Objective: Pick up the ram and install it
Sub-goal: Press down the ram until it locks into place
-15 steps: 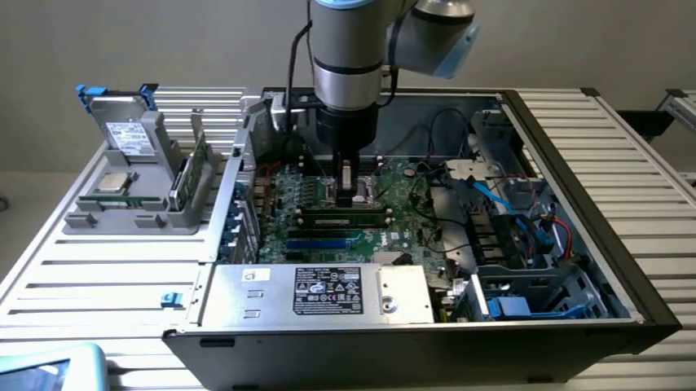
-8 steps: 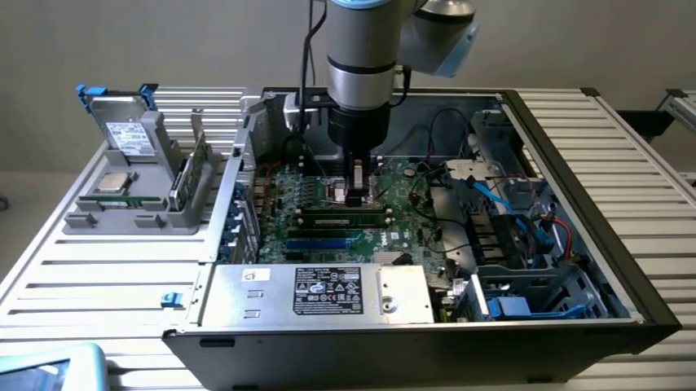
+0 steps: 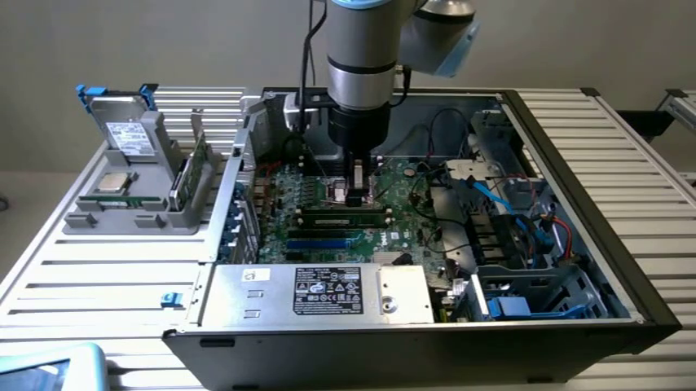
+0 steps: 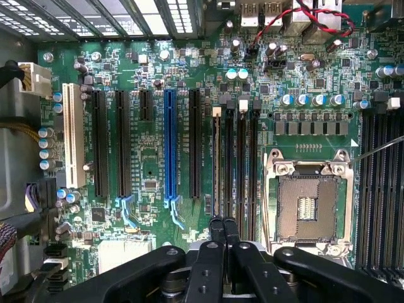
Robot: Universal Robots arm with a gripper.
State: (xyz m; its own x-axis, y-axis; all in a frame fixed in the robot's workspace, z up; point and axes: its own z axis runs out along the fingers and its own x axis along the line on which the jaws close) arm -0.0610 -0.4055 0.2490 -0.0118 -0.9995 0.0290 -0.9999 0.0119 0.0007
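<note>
One ram is standing edge-up in a black slot near the motherboard's middle. I am holding my gripper, fingers pressed together, just above it, inside the open case.

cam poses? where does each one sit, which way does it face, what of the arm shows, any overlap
Exterior view: off the arm, raised, looking down into the open computer case; the arm's column and shut gripper hang over the motherboard.
Wrist view: on the wrist, facing straight down at the motherboard, its black slots and empty processor socket; the shut gripper shows at the edge.
Shared: motherboard, slots and gripper.
</note>
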